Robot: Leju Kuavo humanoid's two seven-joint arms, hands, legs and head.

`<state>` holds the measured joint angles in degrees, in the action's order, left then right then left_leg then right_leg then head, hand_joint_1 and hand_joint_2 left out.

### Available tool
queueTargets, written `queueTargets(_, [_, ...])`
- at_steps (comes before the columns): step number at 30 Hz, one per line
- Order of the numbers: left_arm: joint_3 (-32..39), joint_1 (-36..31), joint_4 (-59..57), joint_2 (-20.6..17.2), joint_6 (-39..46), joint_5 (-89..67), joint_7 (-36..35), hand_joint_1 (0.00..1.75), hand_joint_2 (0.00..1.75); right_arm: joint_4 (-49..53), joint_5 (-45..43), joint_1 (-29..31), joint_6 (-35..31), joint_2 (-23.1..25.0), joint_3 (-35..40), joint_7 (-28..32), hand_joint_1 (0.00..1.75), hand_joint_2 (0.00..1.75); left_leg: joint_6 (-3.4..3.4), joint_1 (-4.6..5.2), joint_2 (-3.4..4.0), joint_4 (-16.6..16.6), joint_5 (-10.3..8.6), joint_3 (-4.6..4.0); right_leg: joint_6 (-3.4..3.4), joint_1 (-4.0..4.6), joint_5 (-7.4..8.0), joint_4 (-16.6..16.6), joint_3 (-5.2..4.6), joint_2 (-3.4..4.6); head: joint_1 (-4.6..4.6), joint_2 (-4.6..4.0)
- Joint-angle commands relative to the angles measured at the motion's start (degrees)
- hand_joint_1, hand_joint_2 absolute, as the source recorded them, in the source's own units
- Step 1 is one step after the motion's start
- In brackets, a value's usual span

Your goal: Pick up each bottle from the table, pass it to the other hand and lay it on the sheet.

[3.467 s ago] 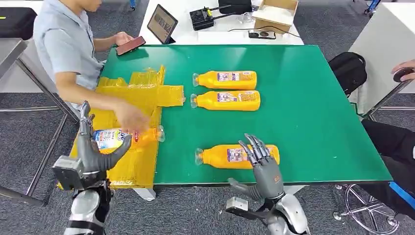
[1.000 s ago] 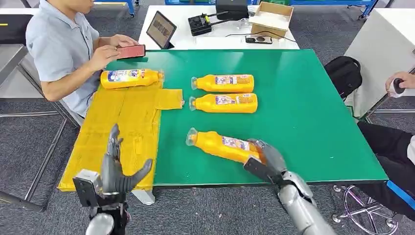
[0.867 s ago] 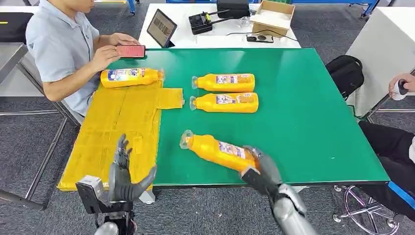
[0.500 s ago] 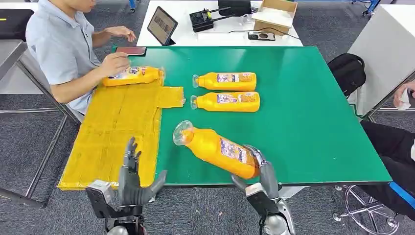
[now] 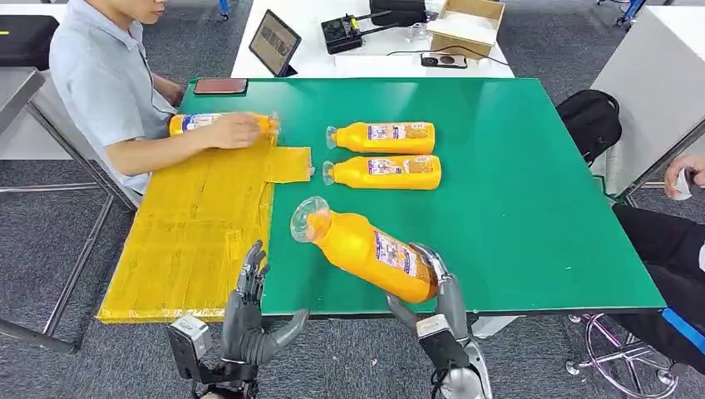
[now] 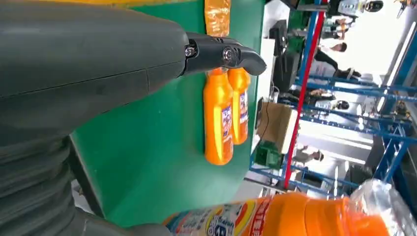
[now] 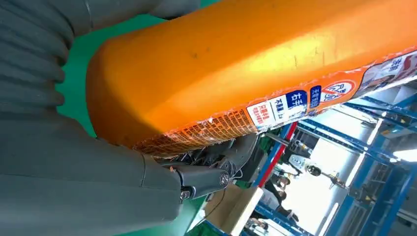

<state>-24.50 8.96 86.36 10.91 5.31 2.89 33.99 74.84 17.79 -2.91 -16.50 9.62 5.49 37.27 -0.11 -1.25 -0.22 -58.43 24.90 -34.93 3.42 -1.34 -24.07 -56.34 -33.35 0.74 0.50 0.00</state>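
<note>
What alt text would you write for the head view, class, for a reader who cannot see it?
The robot's right hand holds an orange bottle tilted above a green table, its open left hand waiting nearby. A person's hand touches another bottle on the yellow sheet.

Upper left of the frame, a seated person [image 5: 104, 83] in a light blue shirt leans over the green desk [image 5: 515, 191]. Behind it, on a white table [image 5: 324, 58], stand a tablet [image 5: 275, 41], a cardboard box [image 5: 467, 21] and a black device [image 5: 342, 33]. A black backpack [image 5: 590, 120] sits at right.
</note>
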Motion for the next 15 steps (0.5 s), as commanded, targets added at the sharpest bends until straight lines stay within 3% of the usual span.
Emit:
queueTargets(1, [-5.75,-1.73,-1.48,-4.62,-8.63,4.78,-0.36,0.0,1.75,-4.52,1.78,2.12,0.77,-0.19,4.59,0.08,1.75,1.75,0.07,0.01,0.05,0.09,0.04,0.2,-0.18,0.03,-0.04,0.07,0.18,-0.04,0.0,0.0])
queueTargets(3, [-6.3,-1.7,-0.22,-5.3,-13.06,7.61,-0.45,0.0,1.75,-8.48,2.26,3.76,0.46,0.05,5.35,-0.62,1.75,1.75,0.08,0.0,0.13,0.1,0.05,0.23,-0.2,0.05,-0.01,0.1,0.2,0.03,0.0,0.0])
queueTargets(10, [-6.07,-1.79,-0.24,-5.29,-14.27,8.13,-0.46,0.0,1.75,-9.2,3.14,4.1,0.4,-0.12,5.96,-1.29,1.75,1.75,0.06,0.0,0.08,0.07,0.04,0.12,-0.16,0.03,-0.02,0.06,0.13,-0.01,-0.02,0.0])
queueTargets(15, [-6.69,-3.73,-5.22,-4.96,-22.95,15.64,-6.67,0.0,1.75,-13.57,8.82,5.59,-2.72,1.03,11.86,0.83,1.75,1.75,0.06,-0.01,0.12,0.11,0.03,0.17,-0.19,0.05,0.01,0.1,0.15,0.03,0.0,0.0])
